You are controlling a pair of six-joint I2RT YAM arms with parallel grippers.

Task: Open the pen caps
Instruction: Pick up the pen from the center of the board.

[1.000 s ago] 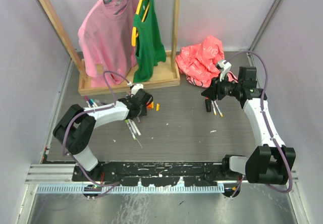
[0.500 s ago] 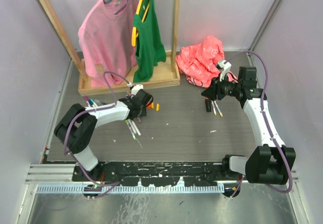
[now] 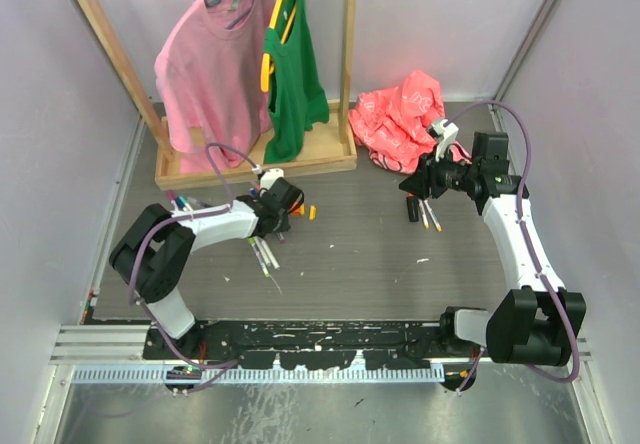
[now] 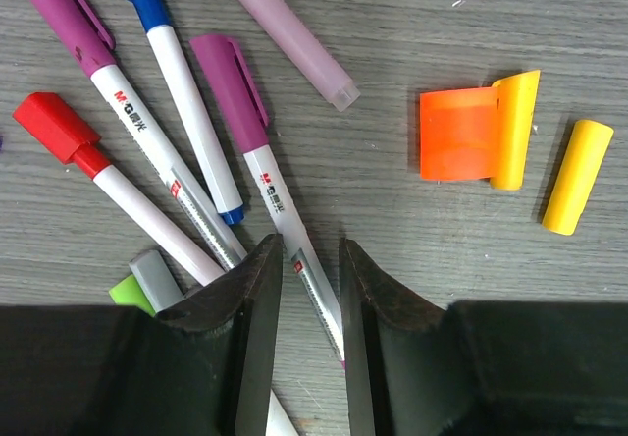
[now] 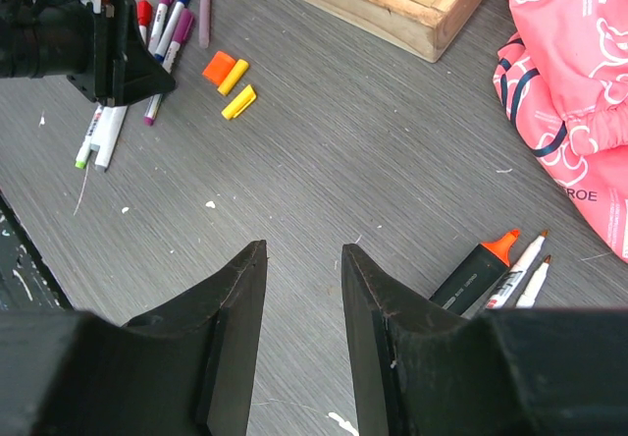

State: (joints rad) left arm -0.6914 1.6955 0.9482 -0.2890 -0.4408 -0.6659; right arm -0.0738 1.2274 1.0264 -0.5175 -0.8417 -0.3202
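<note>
Reads as a robotics lab test cell. Closed in around a grey table (image 3: 360, 254) by plain lilac panels (image 3: 60, 114), with an aluminium rail (image 3: 100, 344) along the table's near edge carrying two robot arms (image 3: 200, 226) (image 3: 515, 234). Staged with a wooden garment rack (image 3: 348, 64) at the table's far left.

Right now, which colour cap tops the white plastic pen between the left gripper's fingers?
Purple cap; left wrist view best.

Grey wood-grain table (image 3: 370, 254), wooden rack (image 3: 300, 159) standing on it, pens (image 4: 196, 176) in front of the rack, orange cap (image 4: 456, 134) and yellow cap (image 4: 577, 176) beside them, pink cloth (image 3: 400, 114) right of the rack
</note>
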